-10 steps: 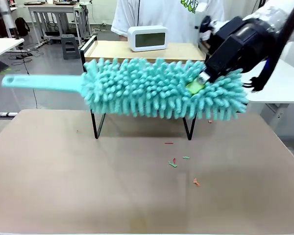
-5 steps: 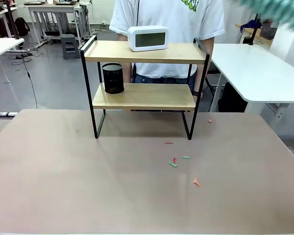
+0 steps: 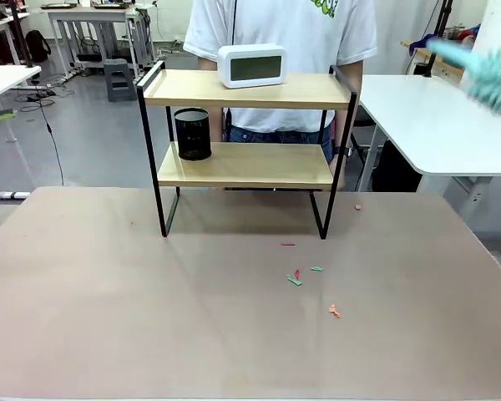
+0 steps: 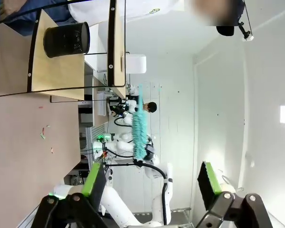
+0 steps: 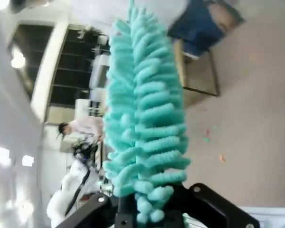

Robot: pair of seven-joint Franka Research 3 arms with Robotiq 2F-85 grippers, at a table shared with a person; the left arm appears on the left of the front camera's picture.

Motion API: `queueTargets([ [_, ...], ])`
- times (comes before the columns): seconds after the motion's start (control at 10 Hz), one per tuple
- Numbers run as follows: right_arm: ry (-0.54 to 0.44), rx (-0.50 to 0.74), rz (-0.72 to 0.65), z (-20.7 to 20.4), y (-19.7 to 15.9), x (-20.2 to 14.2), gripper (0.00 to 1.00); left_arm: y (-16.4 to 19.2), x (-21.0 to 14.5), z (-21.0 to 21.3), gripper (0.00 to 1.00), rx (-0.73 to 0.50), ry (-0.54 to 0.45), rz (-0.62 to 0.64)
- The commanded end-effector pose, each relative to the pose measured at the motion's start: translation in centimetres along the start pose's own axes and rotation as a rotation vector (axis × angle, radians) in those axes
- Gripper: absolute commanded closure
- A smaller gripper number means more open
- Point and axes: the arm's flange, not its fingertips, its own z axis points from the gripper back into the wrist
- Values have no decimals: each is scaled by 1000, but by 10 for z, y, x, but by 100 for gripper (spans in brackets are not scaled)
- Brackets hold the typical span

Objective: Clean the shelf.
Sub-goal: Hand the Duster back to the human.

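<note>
two boards make up the shelf (image 3: pixel 244 163), which stands at the far middle of the tan bench (image 3: pixel 108 317), just in front of a person in a white shirt (image 3: pixel 280 50). a white digital clock (image 3: pixel 251 65) sits on the top board and a black mesh cup (image 3: pixel 193 134) on the lower one. the right claw (image 5: pixel 147 211) is clamped on a teal fluffy duster (image 5: pixel 142 123), held high off to the right, well apart from the shelf. the left claw (image 4: pixel 149 183) hangs wide, holding nothing. the likely risk: a broad sweep of the duster could knock the clock or cup off a board, or brush the person close behind. small red and green scraps (image 3: pixel 305 280) lie on the bench in front of the shelf. white tables (image 3: pixel 442 117) and other workstations fill the room, over a grey floor.
</note>
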Motion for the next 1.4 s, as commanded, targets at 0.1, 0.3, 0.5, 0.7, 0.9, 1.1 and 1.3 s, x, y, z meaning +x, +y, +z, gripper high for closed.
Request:
queueTargets([
  [0.1, 0, 0, 0, 0, 0, 0, 100, -1, 0, 0, 0, 1, -2, -8],
  [0.3, 0, 0, 0, 0, 0, 0, 100, -1, 0, 0, 0, 1, -2, -8],
  [0.5, 0, 0, 0, 0, 0, 0, 100, -1, 0, 0, 0, 1, -2, -8],
  [0.7, 0, 0, 0, 0, 0, 0, 100, -1, 0, 0, 0, 1, -2, -8],
  [0.9, 0, 0, 0, 0, 0, 0, 100, -1, 0, 0, 0, 1, -2, -8],
  [1.1, 0, 0, 0, 0, 0, 0, 100, -1, 0, 0, 0, 1, -2, -8],
  [1.3, 0, 0, 0, 0, 0, 0, 100, -1, 0, 0, 0, 1, -2, -8],
])
